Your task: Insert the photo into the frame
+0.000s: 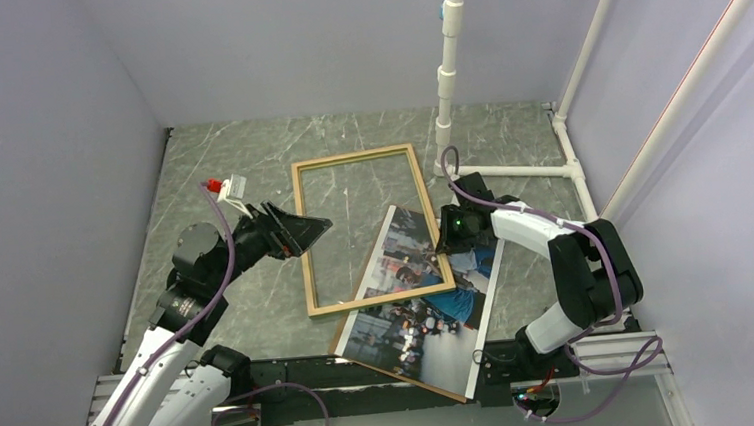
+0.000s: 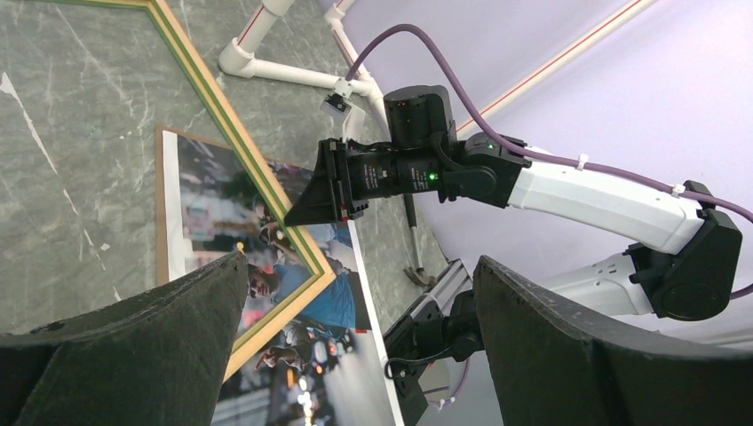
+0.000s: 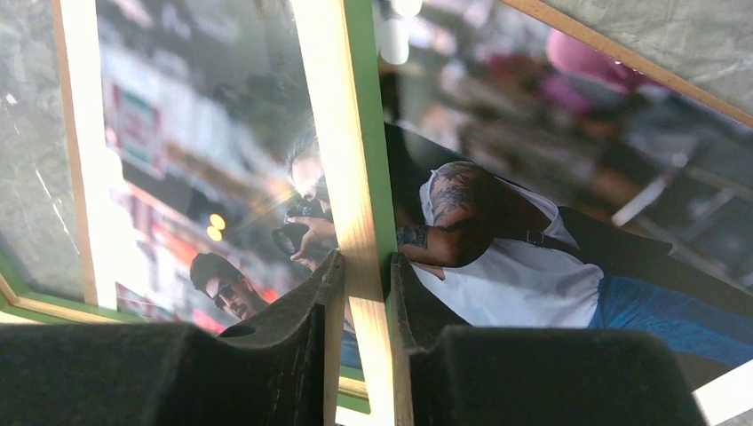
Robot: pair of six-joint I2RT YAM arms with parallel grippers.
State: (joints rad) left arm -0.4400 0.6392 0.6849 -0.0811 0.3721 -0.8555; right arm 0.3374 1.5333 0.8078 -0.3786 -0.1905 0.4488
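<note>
Surface (image 1: 229, 153): one, grey marbled | Photo (image 1: 416, 321): one, face up, skewed, far part under the frame's near-right corner | Frame (image 1: 354, 155): one, wood face up, resting across the photo | Pincers: two | Right pincer (image 3: 362, 266): clenched on the frame's right rail | Left pincer (image 2: 360, 262): released, empty, above the frame's left rail.
</note>
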